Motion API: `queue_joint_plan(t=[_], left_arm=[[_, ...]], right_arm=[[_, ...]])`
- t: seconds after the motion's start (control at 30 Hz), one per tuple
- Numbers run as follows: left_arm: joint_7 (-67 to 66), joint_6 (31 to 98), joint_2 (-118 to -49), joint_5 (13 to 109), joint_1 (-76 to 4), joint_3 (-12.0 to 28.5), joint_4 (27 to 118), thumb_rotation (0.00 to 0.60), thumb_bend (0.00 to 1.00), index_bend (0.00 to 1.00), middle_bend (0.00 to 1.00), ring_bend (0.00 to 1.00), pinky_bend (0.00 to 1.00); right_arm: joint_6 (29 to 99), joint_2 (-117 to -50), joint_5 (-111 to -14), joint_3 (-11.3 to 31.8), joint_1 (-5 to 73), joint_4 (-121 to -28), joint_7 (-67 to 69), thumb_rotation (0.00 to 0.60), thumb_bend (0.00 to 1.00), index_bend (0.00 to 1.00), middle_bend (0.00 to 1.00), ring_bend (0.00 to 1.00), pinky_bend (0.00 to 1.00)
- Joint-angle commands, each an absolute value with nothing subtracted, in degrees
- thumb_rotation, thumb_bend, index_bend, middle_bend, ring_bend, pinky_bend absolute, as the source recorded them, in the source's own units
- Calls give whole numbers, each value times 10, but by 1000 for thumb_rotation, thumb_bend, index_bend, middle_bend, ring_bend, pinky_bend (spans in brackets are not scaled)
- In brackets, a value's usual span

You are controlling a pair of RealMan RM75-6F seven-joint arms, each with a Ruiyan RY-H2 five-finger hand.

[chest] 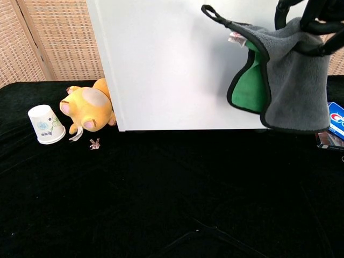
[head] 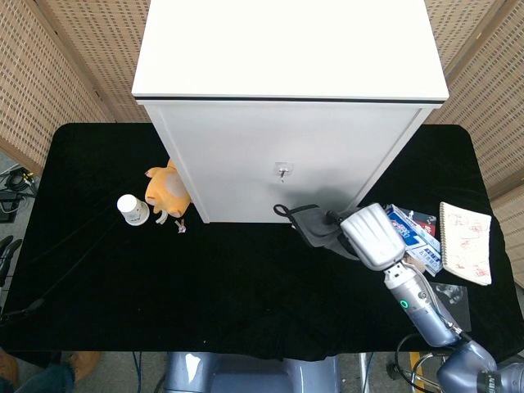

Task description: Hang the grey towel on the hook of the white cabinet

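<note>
My right hand (head: 372, 236) holds the grey towel (chest: 290, 75) up in the air in front of the white cabinet (head: 286, 160). The towel hangs folded, showing its green inner side (chest: 252, 86), and its black loop (chest: 210, 12) sticks out to the left. In the head view the grey towel (head: 315, 228) and its loop (head: 282, 210) lie below the small metal hook (head: 282, 171) on the cabinet front, apart from it. In the chest view only the dark fingers (chest: 312, 21) of the right hand show at the top right. My left hand's dark fingers show at the left edge of the head view.
An orange plush toy (chest: 88, 107) and a tipped paper cup (chest: 47, 124) lie left of the cabinet, with a small trinket (chest: 95, 143) beside them. A toothpaste box (head: 409, 233), a notebook (head: 465, 242) and a black box (head: 450, 295) lie at the right on the black table (head: 164, 278).
</note>
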State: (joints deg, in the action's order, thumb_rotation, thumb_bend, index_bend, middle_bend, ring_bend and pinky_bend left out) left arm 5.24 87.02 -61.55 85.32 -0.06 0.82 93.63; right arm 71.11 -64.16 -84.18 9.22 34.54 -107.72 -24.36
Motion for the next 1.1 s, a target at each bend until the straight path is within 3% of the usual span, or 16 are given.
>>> queue_joint_plan(t=[0.03,0.33,1.1], left_arm=[[54,869,-615,853,-1,8,935,600,0,0,0,0,0],[55,866,-615,850,-2,9,934,600,0,0,0,0,0],[51,866,-616,849,-2,10,935,600,0,0,0,0,0]], right_arm=[[713,-639,-783,123,350,-1116,-311,600,652,799,1000,993,1000],[742,-651,-705,150,352,-1160,-399,600,664,803,1000,997,1000],[746,-647,-695,147,360,-1181,-432,600,664,806,1000,997,1000]])
